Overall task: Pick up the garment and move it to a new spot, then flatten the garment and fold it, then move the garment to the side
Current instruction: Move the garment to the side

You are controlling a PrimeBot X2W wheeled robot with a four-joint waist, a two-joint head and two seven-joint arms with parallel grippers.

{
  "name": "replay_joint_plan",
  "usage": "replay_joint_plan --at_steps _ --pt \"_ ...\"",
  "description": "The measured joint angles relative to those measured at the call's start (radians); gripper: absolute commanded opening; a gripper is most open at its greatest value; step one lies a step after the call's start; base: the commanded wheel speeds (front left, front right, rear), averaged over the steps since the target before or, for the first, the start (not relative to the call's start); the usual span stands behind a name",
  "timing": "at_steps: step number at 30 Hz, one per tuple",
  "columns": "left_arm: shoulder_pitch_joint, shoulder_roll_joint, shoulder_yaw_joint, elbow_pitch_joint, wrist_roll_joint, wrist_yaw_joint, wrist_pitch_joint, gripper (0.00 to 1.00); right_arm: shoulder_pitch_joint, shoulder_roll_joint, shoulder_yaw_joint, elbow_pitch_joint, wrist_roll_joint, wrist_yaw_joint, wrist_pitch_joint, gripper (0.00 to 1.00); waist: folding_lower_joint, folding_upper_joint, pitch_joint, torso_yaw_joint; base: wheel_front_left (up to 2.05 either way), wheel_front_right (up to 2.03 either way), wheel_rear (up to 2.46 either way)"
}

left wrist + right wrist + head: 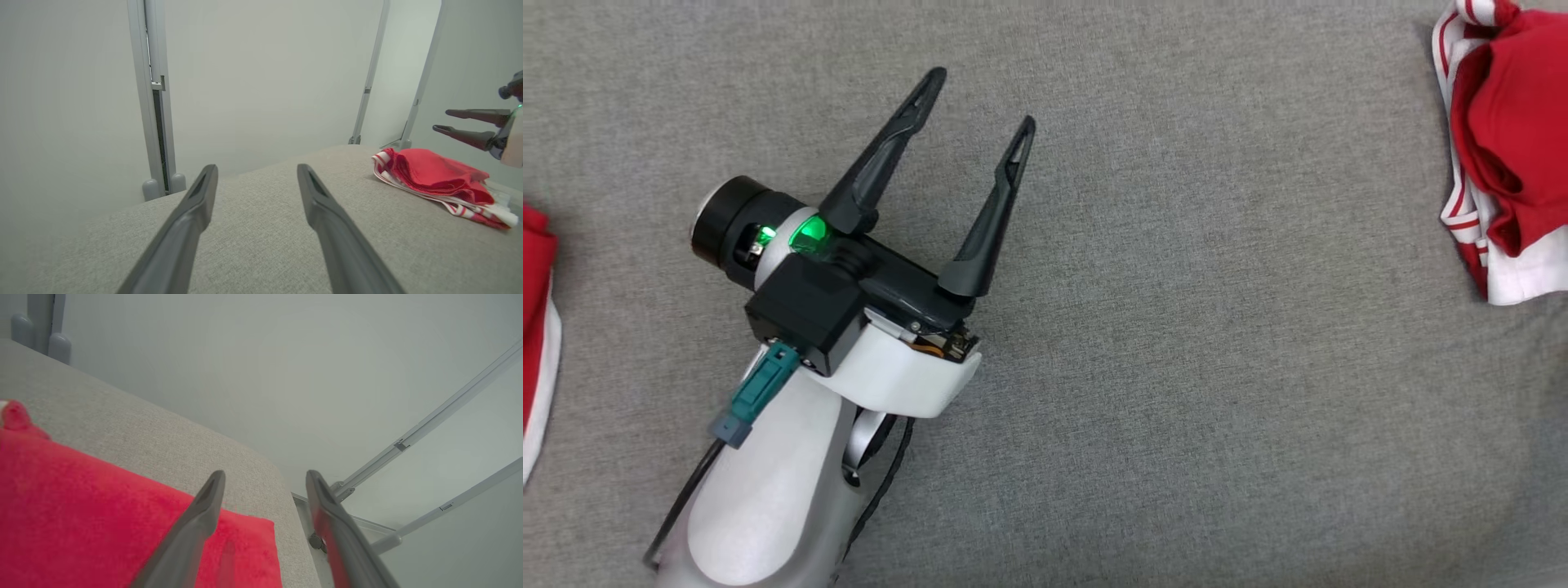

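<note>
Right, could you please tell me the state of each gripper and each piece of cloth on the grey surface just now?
Red and white garment: bunched in layers, not flat, ungripped.
Left gripper: open, empty, over the bare grey surface.
Right gripper: open, empty, above that garment.
Red cloth at the left edge: ungripped, mostly cut off; folded or not, cannot tell.

We see a grey woven bench (pixel 1176 367) with a rounded far edge, backed by a plain pale wall (pixel 265 81). A grey upright post (pixel 152 102) stands behind it above two rounded feet (pixel 150 190), and two thin rails (pixel 369 77) lean near the corner
</note>
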Motion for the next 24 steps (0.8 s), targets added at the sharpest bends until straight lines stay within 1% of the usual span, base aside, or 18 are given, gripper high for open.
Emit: replay_joint_plan --at_steps 3,6,7,13,15,18,22,24 --pt "0.019 -0.012 0.016 0.007 -0.003 0.0 0.0 1.0 0.018 0.037 0.024 -0.046 0.001 0.0 0.0 1.0 0.0 0.0 -0.029 0.007 0.0 0.0 0.0" --pt "0.039 -0.027 0.039 0.015 -0.009 0.0 0.0 1.0 0.037 0.078 0.043 -0.092 0.028 0.0 0.0 1.0 0.0 0.0 -0.068 0.018 0.0 0.0 0.0" --pt "0.039 -0.027 0.039 0.015 -0.009 0.0 0.0 1.0 0.037 0.078 0.043 -0.092 0.028 0.0 0.0 1.0 0.0 0.0 -0.068 0.018 0.0 0.0 0.0" --pt "0.094 -0.046 0.09 0.031 -0.017 0.0 0.0 1.0 0.104 0.161 0.085 -0.165 0.106 0.0 0.0 1.0 0.0 0.0 -0.157 0.059 0.0 0.0 0.0" --pt "0.115 -0.05 0.099 0.037 -0.013 0.0 0.0 1.0 0.127 0.187 0.103 -0.177 0.137 0.0 0.0 1.0 0.0 0.0 -0.186 0.08 0.0 0.0 0.0" --pt "0.147 -0.051 0.107 0.054 0.002 0.0 0.0 1.0 0.156 0.216 0.142 -0.188 0.152 0.0 0.0 1.0 0.0 0.0 -0.228 0.113 0.0 0.0 0.0" --pt "0.191 -0.054 0.142 0.073 0.002 0.002 0.0 1.0 0.199 0.267 0.167 -0.192 0.195 0.0 0.0 1.0 -0.0001 0.0 -0.288 0.152 0.0 0.0 0.0" --pt "0.221 -0.055 0.16 0.087 -0.003 0.008 0.0 1.0 0.229 0.304 0.165 -0.185 0.224 0.0 0.0 1.0 0.0 0.0 -0.321 0.168 0.0 0.0 0.0"
